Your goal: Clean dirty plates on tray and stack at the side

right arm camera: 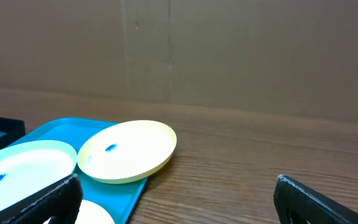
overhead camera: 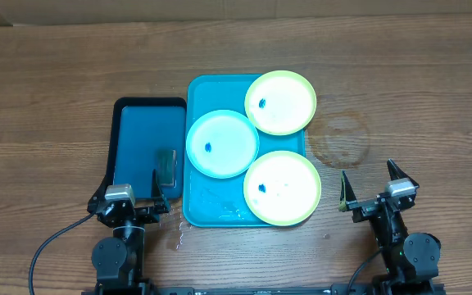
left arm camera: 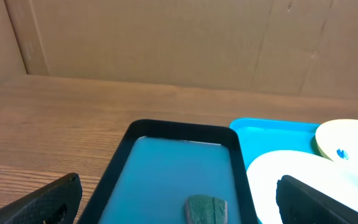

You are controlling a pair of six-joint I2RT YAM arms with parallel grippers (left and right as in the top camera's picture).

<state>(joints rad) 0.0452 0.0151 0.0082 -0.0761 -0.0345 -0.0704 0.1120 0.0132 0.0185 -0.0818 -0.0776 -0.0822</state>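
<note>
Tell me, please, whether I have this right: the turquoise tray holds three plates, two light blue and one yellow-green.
Not quite; the overhead view shows the colours reversed. The turquoise tray holds three plates: a far yellow-green plate, a near yellow-green plate and one light blue plate.

1. From overhead the light is bright and even, falling from above; the table (overhead camera: pixel 56 82) shows only soft, faint shadows.
2. The near yellow-green plate (overhead camera: pixel 282 188) is washed almost white in its middle, and the light blue plate (overhead camera: pixel 222 143) is blown out too.
3. A wet-looking sheen glints on the turquoise tray (overhead camera: pixel 211 211) along its near edge.
4. In my left wrist view the dark tray (left arm camera: pixel 166 168) reflects a pale, flat glow; my left fingers (left arm camera: pixel 42 202) are black, soft-edged shapes at the bottom corners.
5. In my right wrist view my right fingers (right arm camera: pixel 328 199) are likewise blurred, and the cardboard wall (right arm camera: pixel 229 56) sits dimmer.
</note>
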